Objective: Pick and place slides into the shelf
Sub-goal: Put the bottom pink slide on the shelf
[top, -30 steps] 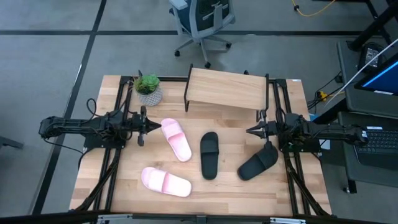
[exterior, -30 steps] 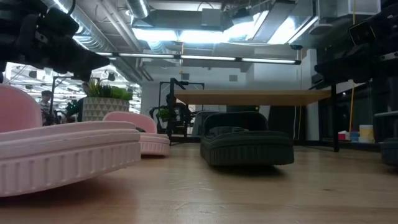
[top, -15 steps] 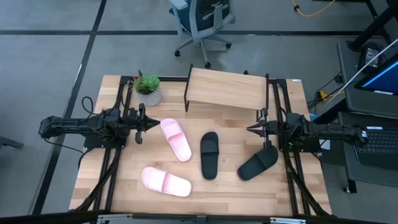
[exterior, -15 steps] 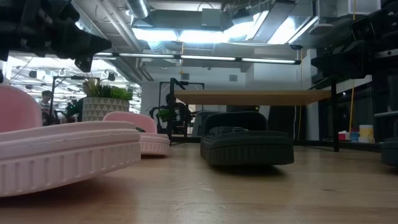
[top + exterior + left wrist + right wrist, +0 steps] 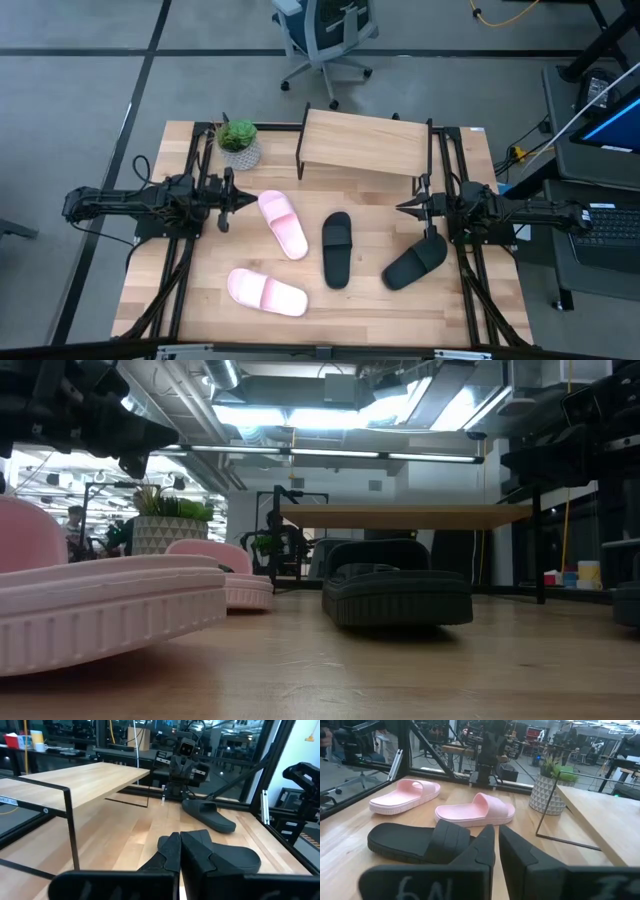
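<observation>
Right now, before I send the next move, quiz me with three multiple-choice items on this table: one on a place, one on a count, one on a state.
1. Where does the potted plant stand?
A. left of the shelf
B. on the shelf
C. between the black slides

2. How many slides lie on the table?
A. two
B. four
C. six

3. What is on the shelf's top?
A. a pink slide
B. a black slide
C. nothing

Answers:
1 A, the high view shows the plant at the table's far left corner beside the shelf.
2 B, two pink and two black.
3 C, its plank top is bare.
</observation>
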### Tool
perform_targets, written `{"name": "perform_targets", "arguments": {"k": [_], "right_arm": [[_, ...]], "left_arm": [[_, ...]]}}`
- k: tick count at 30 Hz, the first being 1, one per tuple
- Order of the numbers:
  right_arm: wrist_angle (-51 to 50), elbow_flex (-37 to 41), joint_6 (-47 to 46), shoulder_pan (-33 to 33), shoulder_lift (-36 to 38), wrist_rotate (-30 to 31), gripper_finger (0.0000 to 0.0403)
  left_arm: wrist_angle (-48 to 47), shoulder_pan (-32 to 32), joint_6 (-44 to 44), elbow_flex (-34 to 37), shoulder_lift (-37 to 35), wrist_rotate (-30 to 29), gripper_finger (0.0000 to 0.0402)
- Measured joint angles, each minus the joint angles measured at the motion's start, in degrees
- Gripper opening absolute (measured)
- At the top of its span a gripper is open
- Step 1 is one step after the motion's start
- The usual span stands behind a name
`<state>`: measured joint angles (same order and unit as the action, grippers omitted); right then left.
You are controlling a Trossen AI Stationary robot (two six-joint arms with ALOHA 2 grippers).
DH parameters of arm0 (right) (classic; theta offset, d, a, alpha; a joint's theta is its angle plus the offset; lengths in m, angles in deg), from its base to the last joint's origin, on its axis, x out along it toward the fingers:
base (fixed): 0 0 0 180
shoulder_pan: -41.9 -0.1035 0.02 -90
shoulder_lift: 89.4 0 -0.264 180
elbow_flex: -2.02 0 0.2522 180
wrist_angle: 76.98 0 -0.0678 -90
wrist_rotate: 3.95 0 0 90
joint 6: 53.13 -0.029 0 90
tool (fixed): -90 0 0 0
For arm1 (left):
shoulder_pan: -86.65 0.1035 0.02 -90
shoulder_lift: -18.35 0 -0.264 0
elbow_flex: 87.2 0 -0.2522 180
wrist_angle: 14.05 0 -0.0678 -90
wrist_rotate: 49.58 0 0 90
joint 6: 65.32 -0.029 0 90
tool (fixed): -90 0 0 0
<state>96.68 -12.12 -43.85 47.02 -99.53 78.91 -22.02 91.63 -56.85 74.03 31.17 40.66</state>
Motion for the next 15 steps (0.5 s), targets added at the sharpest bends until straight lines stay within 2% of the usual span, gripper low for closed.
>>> {"name": "perform_targets", "arguments": {"k": [6, 15], "right_arm": [[-0.44, -0.02, -0.67, 0.01, 0.0, -0.02, 0.0029], [-2.75, 0.0, -1.71, 0.02, 0.0, -0.04, 0.0022]], "left_arm": [[0.0, -0.04, 0.45, 0.0, -0.02, 5.12, 0.0], [-0.12, -1.78, 0.5, 0.0, -0.02, 4.85, 0.0]]}}
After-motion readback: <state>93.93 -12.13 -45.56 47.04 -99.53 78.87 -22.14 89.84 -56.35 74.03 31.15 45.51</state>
